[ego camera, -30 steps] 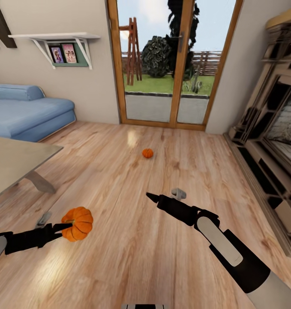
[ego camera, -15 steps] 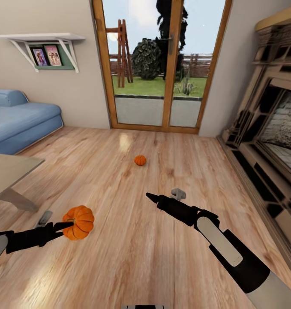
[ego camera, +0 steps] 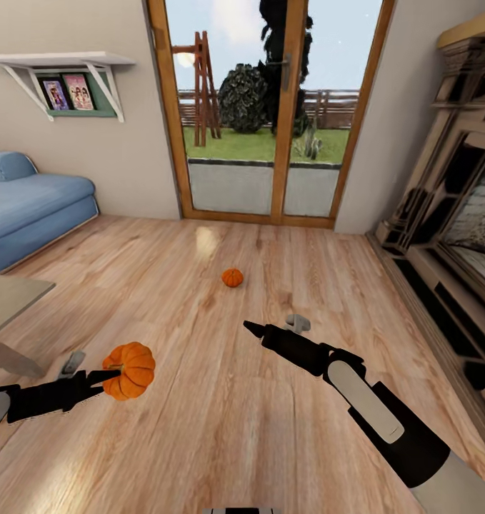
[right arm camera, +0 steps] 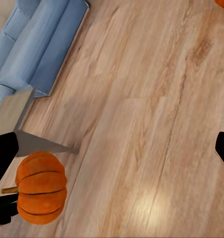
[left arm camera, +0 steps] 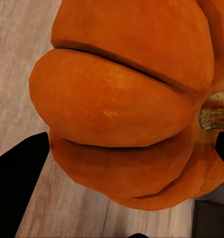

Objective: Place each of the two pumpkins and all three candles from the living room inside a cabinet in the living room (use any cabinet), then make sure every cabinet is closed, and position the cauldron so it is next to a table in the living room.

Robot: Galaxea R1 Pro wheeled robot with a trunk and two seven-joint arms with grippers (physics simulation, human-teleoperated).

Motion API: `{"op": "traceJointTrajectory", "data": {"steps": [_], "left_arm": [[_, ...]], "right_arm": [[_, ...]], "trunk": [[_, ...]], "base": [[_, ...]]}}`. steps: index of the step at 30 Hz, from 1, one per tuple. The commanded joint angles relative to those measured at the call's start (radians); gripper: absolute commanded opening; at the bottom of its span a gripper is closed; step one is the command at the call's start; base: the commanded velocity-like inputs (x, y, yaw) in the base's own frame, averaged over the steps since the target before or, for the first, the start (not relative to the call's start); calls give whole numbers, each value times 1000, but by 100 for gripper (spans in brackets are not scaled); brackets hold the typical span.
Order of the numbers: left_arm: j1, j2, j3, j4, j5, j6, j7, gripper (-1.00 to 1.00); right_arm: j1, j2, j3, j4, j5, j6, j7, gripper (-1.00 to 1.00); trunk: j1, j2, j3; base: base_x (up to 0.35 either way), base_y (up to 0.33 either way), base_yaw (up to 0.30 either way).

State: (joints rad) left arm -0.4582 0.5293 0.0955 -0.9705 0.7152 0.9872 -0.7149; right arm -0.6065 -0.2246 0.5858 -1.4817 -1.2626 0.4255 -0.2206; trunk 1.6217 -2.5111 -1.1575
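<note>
Bare floor (ego camera: 271, 235) lies open ahead to the far pumpkin (ego camera: 232, 278) — table (ego camera: 6, 303) and sofa (ego camera: 35, 207) hem the left, fireplace unit (ego camera: 449, 235) the right.

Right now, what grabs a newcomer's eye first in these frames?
The orange pumpkin clamped in the left gripper, held above the wooden floor at the head view's lower left. Next, the second pumpkin sitting alone on the floor toward the glass patio doors. The right gripper points forward, empty; whether it is open is unclear.
</note>
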Motion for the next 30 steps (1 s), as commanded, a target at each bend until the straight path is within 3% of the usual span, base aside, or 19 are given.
{"op": "traceJointTrajectory", "data": {"steps": [1,19,23,30], "left_arm": [[-1,0,2,0,10,8,-5,-100],[0,1,4,0,12,8,-5,-100],[0,1,5,0,12,8,-5,-100],[0,1,6,0,12,8,-5,-100]], "right_arm": [[-1,-1,2,-2,-11,-1,-10,100],[-1,-1,2,-2,-9,-2,-10,100],[-1,-1,2,-2,-11,-32,-11,100],[-1,-1,2,-2,-12,-50,-10,100]], "trunk": [[0,0,-1],[0,0,-1],[0,0,-1],[0,0,-1]], "base": [[333,0,0],[333,16,0],[333,52,0],[333,7,182]]}}
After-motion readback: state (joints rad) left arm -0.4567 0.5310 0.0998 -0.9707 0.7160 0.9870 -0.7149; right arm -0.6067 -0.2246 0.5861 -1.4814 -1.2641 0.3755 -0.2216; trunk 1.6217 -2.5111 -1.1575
